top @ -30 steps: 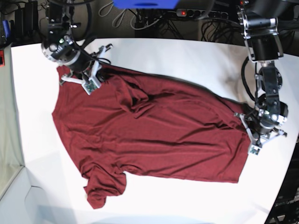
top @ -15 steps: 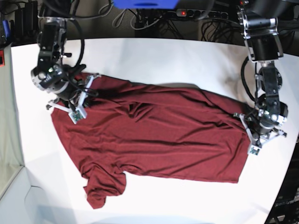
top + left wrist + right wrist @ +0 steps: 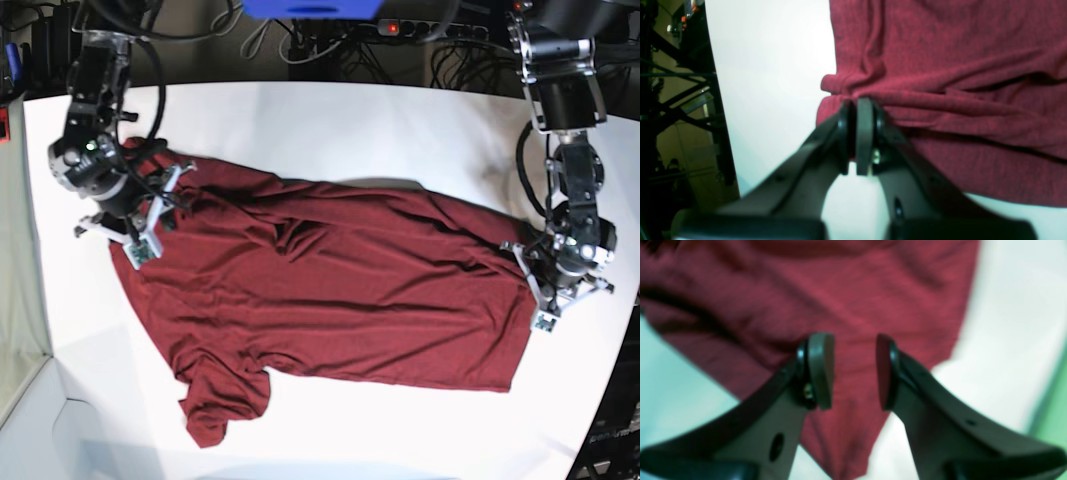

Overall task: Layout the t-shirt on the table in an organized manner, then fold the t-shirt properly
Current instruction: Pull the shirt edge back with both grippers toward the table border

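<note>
White and matte, the table (image 3: 400,120) fills the base view, with black cables and a power strip (image 3: 420,28) crowded beyond its far edge and a blue object (image 3: 310,8) cut off by the frame above. Spread across the table lies the maroon t-shirt (image 3: 330,290), mostly flat but rumpled, with a small bunched fold near its middle and one sleeve curled up at the near edge. At one end of the t-shirt, the left gripper (image 3: 857,133) has its jaws pressed together on a gathered bit of the fabric's edge, which puckers around the pads; bare table shows just beside it. At the opposite end of the t-shirt, the right gripper (image 3: 853,370) has its jaws parted, with nothing between the pads; cloth lies beneath the gap, tapering to a point below the fingers. Whether these pads touch the fabric cannot be told, since the right wrist view is blurred. In the base view both grippers' fingertips are hidden behind their own wrists.
</note>
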